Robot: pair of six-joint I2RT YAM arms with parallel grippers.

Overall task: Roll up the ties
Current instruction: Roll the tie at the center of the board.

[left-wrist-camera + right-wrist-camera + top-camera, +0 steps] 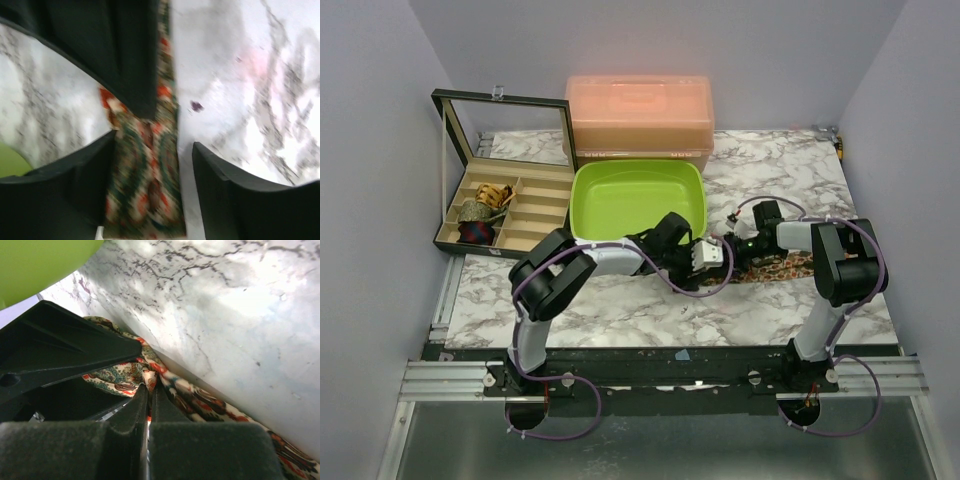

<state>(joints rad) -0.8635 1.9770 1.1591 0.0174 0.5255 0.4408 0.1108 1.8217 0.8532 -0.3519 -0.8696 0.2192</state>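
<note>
One floral tie (782, 266) lies flat on the marble table, right of the lime-green tray (638, 196). My left gripper (708, 256) is open and straddles the tie's narrow strip (145, 190), which runs between its two fingers (75, 185) without being gripped. My right gripper (735, 248) faces it from the right and is shut on a pinched fold of the tie (200, 400) at its fingertips (142, 395). In the left wrist view the right gripper's dark finger (120, 55) rests over the tie's far part.
An orange plastic box (640, 115) stands behind the tray. An open black display case (505, 205) at the far left holds rolled ties in its left compartments. The tray's green rim (40, 265) is close beside the right gripper.
</note>
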